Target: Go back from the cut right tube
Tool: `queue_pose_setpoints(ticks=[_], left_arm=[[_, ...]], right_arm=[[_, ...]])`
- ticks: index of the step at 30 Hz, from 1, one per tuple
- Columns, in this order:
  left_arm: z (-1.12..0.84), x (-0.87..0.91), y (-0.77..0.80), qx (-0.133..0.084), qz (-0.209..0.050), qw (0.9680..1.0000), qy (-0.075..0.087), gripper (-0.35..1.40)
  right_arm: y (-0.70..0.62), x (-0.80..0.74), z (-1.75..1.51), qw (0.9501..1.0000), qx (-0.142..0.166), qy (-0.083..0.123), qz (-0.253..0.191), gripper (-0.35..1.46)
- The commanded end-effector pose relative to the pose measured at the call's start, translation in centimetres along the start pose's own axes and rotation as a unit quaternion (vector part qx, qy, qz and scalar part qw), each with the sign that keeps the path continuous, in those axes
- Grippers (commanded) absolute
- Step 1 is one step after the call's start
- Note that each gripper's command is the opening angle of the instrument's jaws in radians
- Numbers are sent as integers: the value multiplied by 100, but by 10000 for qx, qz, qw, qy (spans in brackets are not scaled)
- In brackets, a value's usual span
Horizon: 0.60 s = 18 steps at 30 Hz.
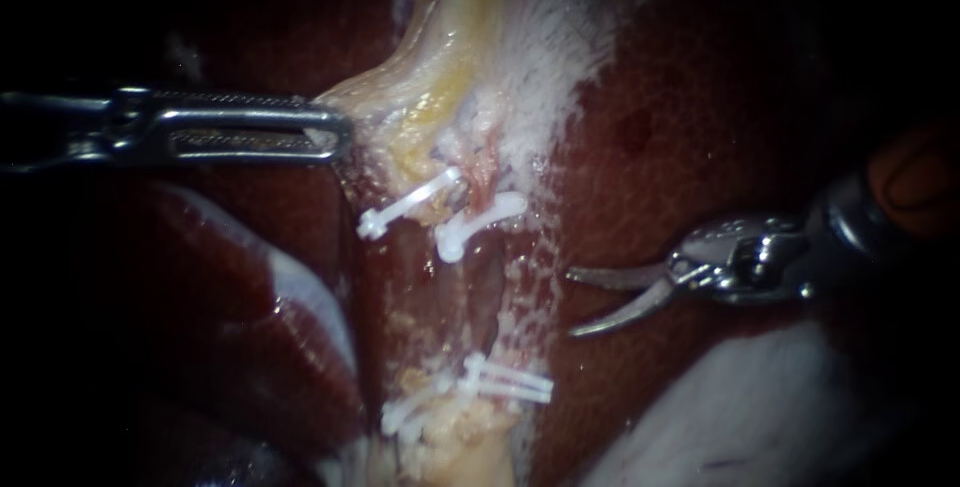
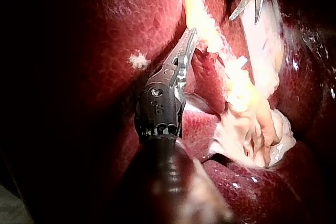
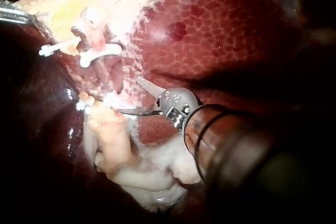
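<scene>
My right instrument (image 1: 572, 302) comes in from the right with its curved blades open, holding nothing, a short way right of the clipped tubes. Two white clips (image 1: 480, 219) sit on the tubes above, and several more clips (image 1: 500, 382) lie below. Between them is a gap showing the raw, reddish liver bed; I cannot make out the cut ends. My left instrument (image 1: 335, 132) reaches in from the left, its long jaws shut on the edge of the pale yellow tissue (image 1: 400, 97), holding it taut. In the right wrist view the blades (image 3: 128, 95) stand open beside the lower clips (image 3: 84, 106).
Dark red liver (image 1: 700, 127) lies all around the tubes. Pale tissue (image 3: 142, 171) bunches under my right instrument's shaft. A whitish fold (image 1: 780, 397) lies below the right instrument, and a glossy lobe (image 1: 250, 297) below the left one.
</scene>
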Motion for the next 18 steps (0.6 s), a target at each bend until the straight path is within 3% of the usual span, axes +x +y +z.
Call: queue_pose_setpoints(ticks=[1,10,18], left_arm=[[0,0,1,0,-2,10000,0,-35],[0,2,3,3,-1,10000,-14,-35],[16,30,18,-88,106,9996,260,-35]], right_arm=[[1,2,-1,10000,-51,16,-82,141],[4,1,-6,9982,-169,53,-577,143],[4,-1,-8,9980,-167,54,-615,143]])
